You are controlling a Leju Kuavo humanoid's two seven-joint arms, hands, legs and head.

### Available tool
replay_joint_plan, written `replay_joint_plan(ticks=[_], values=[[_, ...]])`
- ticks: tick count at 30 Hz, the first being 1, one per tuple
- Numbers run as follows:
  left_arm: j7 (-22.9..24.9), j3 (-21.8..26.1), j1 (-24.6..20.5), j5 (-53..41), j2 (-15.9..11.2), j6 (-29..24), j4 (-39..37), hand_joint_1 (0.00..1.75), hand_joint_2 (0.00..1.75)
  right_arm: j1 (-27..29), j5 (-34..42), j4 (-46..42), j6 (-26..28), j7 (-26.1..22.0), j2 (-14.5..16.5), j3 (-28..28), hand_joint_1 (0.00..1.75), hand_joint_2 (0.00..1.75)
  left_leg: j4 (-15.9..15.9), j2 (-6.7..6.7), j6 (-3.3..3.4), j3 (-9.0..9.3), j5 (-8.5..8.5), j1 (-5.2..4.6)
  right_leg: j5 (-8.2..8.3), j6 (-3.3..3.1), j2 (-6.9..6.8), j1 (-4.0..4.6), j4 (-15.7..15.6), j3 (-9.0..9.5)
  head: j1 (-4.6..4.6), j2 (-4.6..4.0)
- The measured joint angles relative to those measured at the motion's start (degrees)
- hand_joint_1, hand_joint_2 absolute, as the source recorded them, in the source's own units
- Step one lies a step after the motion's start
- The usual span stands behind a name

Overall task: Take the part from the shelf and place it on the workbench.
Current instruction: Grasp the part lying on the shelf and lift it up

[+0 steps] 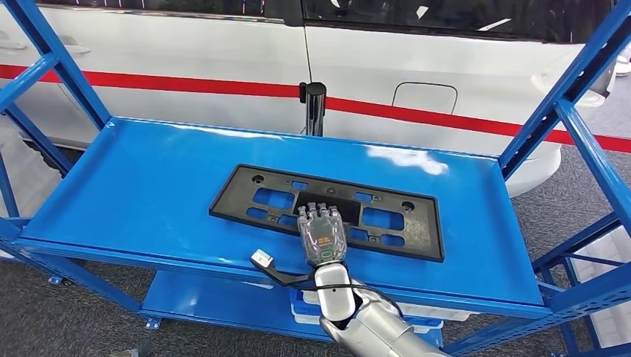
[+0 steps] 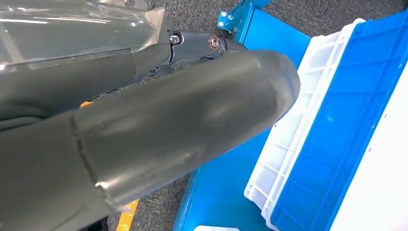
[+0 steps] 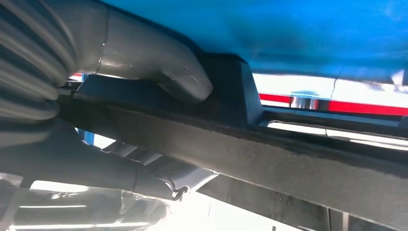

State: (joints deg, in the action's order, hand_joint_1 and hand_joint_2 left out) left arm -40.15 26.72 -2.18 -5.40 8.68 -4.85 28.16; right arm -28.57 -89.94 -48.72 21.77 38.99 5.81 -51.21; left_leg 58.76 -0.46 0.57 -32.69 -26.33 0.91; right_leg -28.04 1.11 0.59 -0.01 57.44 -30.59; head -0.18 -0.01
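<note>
A flat black plastic part (image 1: 387, 219) with several rectangular cut-outs lies on the blue top shelf (image 1: 149, 186), a little right of centre. My right hand (image 1: 321, 234) reaches in over the shelf's front edge and grips the part's near edge at its middle. In the right wrist view the grey thumb (image 3: 159, 72) presses one face of the part (image 3: 269, 154) and the fingers (image 3: 96, 168) lie along the other face. My left hand (image 2: 144, 125) hangs beside the rack's lower level, its fingers straight, holding nothing.
Blue slanted struts (image 1: 573, 111) frame both ends of the rack. A white car (image 1: 223, 52) and a black post (image 1: 315, 104) with a red barrier belt stand just behind it. Blue and white bins (image 2: 337, 120) sit on the lower shelf (image 1: 208, 301).
</note>
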Motion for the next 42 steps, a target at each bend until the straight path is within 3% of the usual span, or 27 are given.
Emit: replay_joint_plan(ticks=[6,10,15,17,21,23,28,36,40,42], values=[[0.00,0.59,0.09,0.09,0.00,-0.03,-0.01,0.00,0.00,-0.47,0.00,0.00,-0.61,-0.42,0.70,0.09,1.75,1.75,0.00,0.00,-0.01,0.01,-0.01,0.00,0.04,0.01,0.00,0.01,0.01,0.00,0.00,0.00],[0.00,0.83,0.29,-0.25,0.06,-0.02,-0.01,0.00,0.00,0.10,0.35,-0.14,6.98,-5.44,1.04,1.88,1.75,1.75,0.00,0.00,-0.02,-0.05,-0.02,0.01,0.05,0.02,0.00,0.02,0.02,-0.05,0.00,0.01],[0.00,0.81,0.42,-1.13,0.28,0.01,0.01,0.00,0.00,4.65,2.61,-6.83,16.55,-18.78,1.14,9.57,1.75,1.75,0.02,-0.04,0.00,-0.41,0.03,0.02,0.11,0.06,-0.01,0.02,0.05,-0.12,-0.01,0.01],[0.00,0.76,0.44,-1.53,0.44,0.04,0.12,0.00,0.00,7.18,4.90,-12.72,17.34,-25.15,1.46,14.16,1.75,1.75,0.04,-0.08,0.02,-0.59,0.06,0.02,0.13,0.09,-0.03,0.02,0.06,-0.07,-0.01,0.01],[0.00,-0.24,0.45,-2.27,0.73,0.30,0.62,0.00,0.00,12.76,15.79,-26.28,17.75,-43.55,3.86,24.41,1.75,1.75,0.05,-0.07,0.03,-0.79,0.06,0.02,0.13,0.10,-0.03,0.02,0.07,-0.16,-0.03,0.01],[0.00,-0.98,0.36,-2.45,0.87,0.40,0.84,0.00,0.00,14.65,18.99,-31.73,17.98,-48.61,5.16,28.27,1.75,1.75,0.05,-0.07,0.03,-0.83,0.04,0.02,0.11,0.09,-0.03,0.02,0.06,-0.21,-0.03,0.01],[0.00,-2.05,0.25,-2.47,1.11,0.46,1.18,0.00,0.00,17.11,20.11,-38.29,18.14,-49.98,6.43,32.81,1.75,1.75,0.04,-0.05,0.00,-0.90,0.01,0.02,0.09,0.07,-0.02,0.02,0.05,-0.32,-0.01,0.00],[0.00,-2.47,0.19,-2.48,1.24,0.46,1.32,0.00,0.00,18.21,20.12,-41.15,18.13,-50.11,7.02,34.45,1.75,1.75,0.04,-0.03,0.00,-0.91,0.02,0.03,0.10,0.07,-0.02,0.02,0.06,-0.33,-0.02,0.00],[0.00,-2.50,0.19,-2.49,1.31,0.44,1.33,0.00,1.75,18.39,20.77,-41.51,18.12,-51.13,7.08,34.88,1.75,1.75,0.04,-0.03,0.00,-0.93,0.02,0.03,0.09,0.07,-0.02,0.03,0.06,-0.35,-0.01,0.00],[0.00,-2.74,0.19,-2.47,1.32,0.45,1.33,0.00,1.75,19.09,24.26,-42.33,18.13,-56.45,7.71,35.62,1.75,1.75,0.04,-0.04,0.00,-0.96,0.02,0.03,0.09,0.07,-0.02,0.02,0.06,-0.38,-0.01,0.01]])
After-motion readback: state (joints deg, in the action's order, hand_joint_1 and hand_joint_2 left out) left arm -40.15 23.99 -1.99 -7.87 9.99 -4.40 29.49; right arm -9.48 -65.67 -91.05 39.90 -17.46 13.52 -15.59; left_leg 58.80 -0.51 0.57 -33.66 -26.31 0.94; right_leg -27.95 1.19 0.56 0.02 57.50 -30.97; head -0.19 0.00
